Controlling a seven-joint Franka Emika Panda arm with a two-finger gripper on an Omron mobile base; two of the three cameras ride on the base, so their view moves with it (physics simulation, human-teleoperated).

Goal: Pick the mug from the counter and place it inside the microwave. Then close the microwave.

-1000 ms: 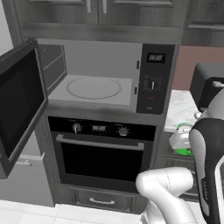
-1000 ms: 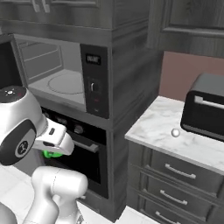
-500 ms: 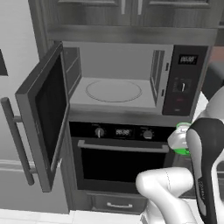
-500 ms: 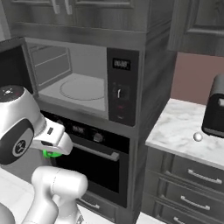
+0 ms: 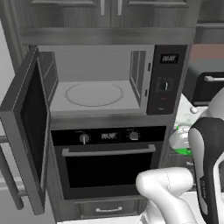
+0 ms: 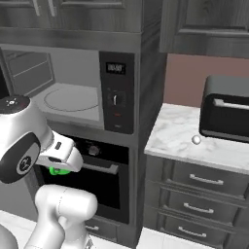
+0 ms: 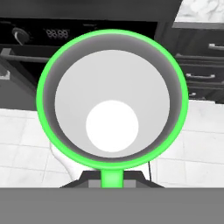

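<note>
step: carry leg – mug [image 7: 112, 98] is off the tabletop [image 6: 182, 133] and riding in the pincer [image 7: 112, 178], not yet in the microwave [image 5: 98, 85]
microwave door: door [image 5: 27, 131] swung wide to the left, handle bar at its outer edge – cavity is clear to enter
turntable: round turntable [image 5: 93, 94] bare, a fair landing spot for the mug
oven: oven [image 5: 107, 164] sits directly under the microwave, door shut; mug currently hangs at about oven height, so it is too low for the cavity
mug position: right of the oven front in the left base view, partly hidden by the white arm; in the right base view just a green sliver under the hand, in front of the oven
pincer: closed on the mug handle – fingertips barely show at the bottom of the hand view
mug look: bright green rim and wall, pale inside, white round bottom; mouth faces the hand camera; looks empty
next move: judged – raise the mug to cavity height, push in over the turntable, set down, release, then swing the door shut
risk: judged – handle grip is thin, mug could tilt on lift; cavity lip needs clearing
</note>
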